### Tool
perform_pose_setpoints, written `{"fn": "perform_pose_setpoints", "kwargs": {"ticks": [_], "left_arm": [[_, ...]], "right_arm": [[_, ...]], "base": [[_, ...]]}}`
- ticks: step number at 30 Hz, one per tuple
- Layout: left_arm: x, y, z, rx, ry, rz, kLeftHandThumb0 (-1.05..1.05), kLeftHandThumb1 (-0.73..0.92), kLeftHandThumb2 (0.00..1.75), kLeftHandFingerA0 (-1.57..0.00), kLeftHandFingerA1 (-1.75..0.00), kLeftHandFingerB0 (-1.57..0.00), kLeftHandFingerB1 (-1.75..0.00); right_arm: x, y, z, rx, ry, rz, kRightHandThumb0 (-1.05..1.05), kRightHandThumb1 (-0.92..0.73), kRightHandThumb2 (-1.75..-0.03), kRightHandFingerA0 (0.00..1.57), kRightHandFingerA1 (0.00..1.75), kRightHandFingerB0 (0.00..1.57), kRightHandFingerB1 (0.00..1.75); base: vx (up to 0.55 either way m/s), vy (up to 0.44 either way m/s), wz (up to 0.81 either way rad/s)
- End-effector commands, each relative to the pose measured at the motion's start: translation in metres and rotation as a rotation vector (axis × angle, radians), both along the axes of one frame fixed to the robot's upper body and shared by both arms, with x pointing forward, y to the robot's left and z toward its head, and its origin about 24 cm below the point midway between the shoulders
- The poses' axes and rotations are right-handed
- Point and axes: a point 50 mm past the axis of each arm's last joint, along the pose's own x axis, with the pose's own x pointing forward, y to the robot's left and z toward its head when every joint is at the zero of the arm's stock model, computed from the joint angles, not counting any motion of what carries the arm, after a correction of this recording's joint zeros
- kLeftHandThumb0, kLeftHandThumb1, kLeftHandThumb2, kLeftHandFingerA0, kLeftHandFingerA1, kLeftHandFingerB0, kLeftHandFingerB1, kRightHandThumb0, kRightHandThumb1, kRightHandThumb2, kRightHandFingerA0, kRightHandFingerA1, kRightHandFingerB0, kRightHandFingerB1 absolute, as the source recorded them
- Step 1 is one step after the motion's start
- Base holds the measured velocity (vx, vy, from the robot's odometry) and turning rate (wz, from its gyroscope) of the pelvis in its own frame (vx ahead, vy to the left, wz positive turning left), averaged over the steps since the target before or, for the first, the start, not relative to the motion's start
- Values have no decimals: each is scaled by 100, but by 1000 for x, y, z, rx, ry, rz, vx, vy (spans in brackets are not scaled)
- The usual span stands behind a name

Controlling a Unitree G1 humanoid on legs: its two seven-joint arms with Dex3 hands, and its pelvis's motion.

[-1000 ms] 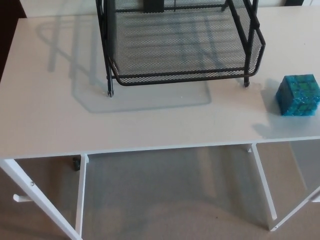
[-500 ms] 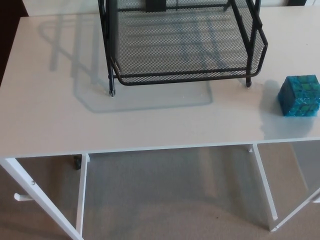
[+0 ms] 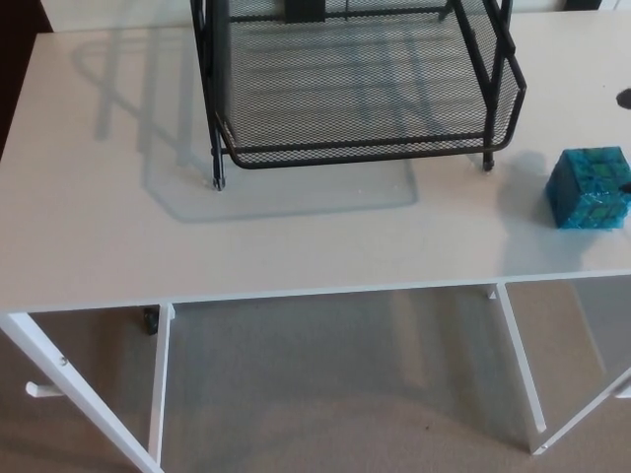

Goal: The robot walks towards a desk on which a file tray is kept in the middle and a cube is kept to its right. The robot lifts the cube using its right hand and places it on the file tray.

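Observation:
A black wire-mesh file tray (image 3: 360,153) stands in the middle of the white desk (image 3: 118,227), toward its far side. To the tray's right, a blue-green cube (image 3: 591,186) rests on the desk close to the picture's right edge. Just above and beyond the cube, a small black piece of my right hand (image 3: 624,98) pokes in at the right border. Another bit of the hand overlaps the cube's right side, and too little of it shows to tell its state. My left hand is out of sight.
The desk's front edge runs across the middle of the picture, with white legs (image 3: 521,365) and grey carpet (image 3: 325,394) below. A dark object (image 3: 304,10) stands behind the tray at the top.
A black bit of my right hand has come into view at the right edge above the cube. The shadow around the cube has shifted. Cube and tray stay put.

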Motion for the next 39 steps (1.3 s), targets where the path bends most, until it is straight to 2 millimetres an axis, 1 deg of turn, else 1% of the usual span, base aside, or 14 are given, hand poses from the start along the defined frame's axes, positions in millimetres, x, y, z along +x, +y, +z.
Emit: {"fn": "perform_pose_setpoints", "kwargs": {"ticks": [1, 11, 12, 15, 19, 20, 24, 26, 27, 29, 34, 35, 36, 39], "left_arm": [[2, 6, 7, 50, -6, -41, -105, 87, 100, -65, -146, -24, -156], [0, 5, 6, 56, 7, -44, -105, 86, 101, -70, -146, -26, -158], [0, 5, 6, 53, 7, -45, -105, 87, 100, -71, -144, -26, -157], [0, 5, 6, 54, 10, -54, -105, 67, 142, -76, -137, -39, -133], [-1, 5, 6, 52, 12, -48, -105, 85, 100, -71, -143, -27, -158], [0, 5, 6, 51, 11, -49, -105, 67, 141, -76, -137, -40, -132], [2, 5, 6, 56, 14, -54, -105, 67, 142, -77, -138, -40, -133], [2, 5, 6, 57, 16, -64, -105, 86, 102, -73, -143, -29, -157], [2, 5, 6, 60, 18, -63, -105, 67, 142, -78, -138, -43, -134], [1, 5, 6, 61, 20, -65, -105, 86, 104, -74, -143, -28, -162], [-3, 6, 6, 58, 19, -60, -105, 69, 141, -75, -139, -40, -135], [-3, 6, 6, 66, 26, -64, -105, 87, 102, -71, -144, -29, -158], [-3, 7, 7, 69, 21, -57, -105, 67, 142, -76, -139, -41, -135], [-2, 7, 7, 73, 16, -64, -105, 88, 101, -69, -144, -29, -155]], "right_arm": [[6, 4, 1, -91, -4, 0, -74, -62, -59, 12, 46, 0, 26], [1, 0, -28, -241, 134, -30, -81, -49, -89, 9, 56, 0, 23], [1, 0, -30, -271, 131, -20, -81, -62, -59, 16, 55, 0, 21], [0, 0, -33, -299, 140, -21, -79, -62, -59, 17, 55, 0, 26], [-2, 0, -39, -263, 152, -47, -77, -60, -59, 17, 61, 0, 25], [-2, 1, -40, -255, 158, -45, -76, -61, -59, 16, 60, 0, 22], [-3, 3, -45, -328, 158, 9, -87, -53, -92, 25, 63, 0, 18], [-3, 7, -47, -252, 167, -16, -77, -60, -61, 16, 62, 0, 19], [-3, 10, -50, -240, 149, -15, -78, -61, -59, 18, 64, 0, 21], [-4, 10, -51, -238, 150, -13, -77, -61, -60, 14, 60, 0, 17], [-1, 17, -51, -264, 112, 6, -96, -57, -91, 16, 61, 0, 8], [-1, 17, -51, -264, 116, 5, -96, -57, -91, 14, 61, 0, 8], [-1, 17, -50, -279, 97, 13, -82, -62, -60, 19, 66, 0, 16], [-1, 18, -48, -292, 90, 17, -83, -62, -61, 18, 62, 0, 15]], "base": [[0, 0, 0], [0, 0, 0], [0, 0, 0], [0, 0, 0], [0, 0, 0], [0, 0, 0], [0, 0, 0], [0, 0, 0], [0, 0, 0], [0, 0, 0], [0, 0, 0], [0, 0, 0], [0, 0, 0], [0, 0, 0]]}}
